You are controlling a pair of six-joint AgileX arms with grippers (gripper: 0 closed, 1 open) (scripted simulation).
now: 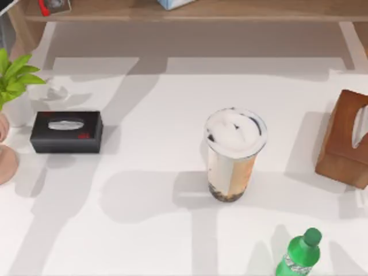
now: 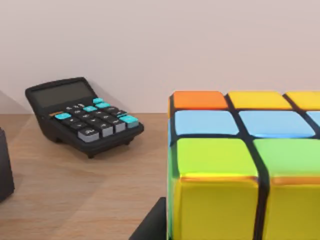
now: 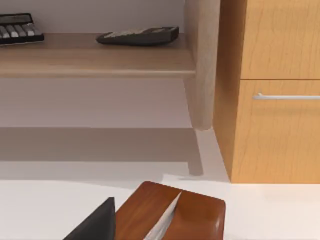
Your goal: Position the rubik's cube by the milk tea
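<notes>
The milk tea [image 1: 233,155], a tall clear plastic cup with a foamy white top, tan liquid and dark pearls at its base, stands upright near the middle of the smooth white table [image 1: 144,230]. In the left wrist view the rubik's cube [image 2: 245,170] looms close, its glossy squares orange, yellow, blue and green between dark grid lines; whether the left gripper clasps it cannot be told. Behind it a black calculator [image 2: 82,115] rests on a wooden shelf [image 2: 60,190].

left claw: a dark finger [image 2: 150,225] shows low in the left wrist view, pressed against the rubik's cube [image 2: 245,165] | right claw: a dark finger [image 3: 95,222] shows low in the right wrist view
</notes>
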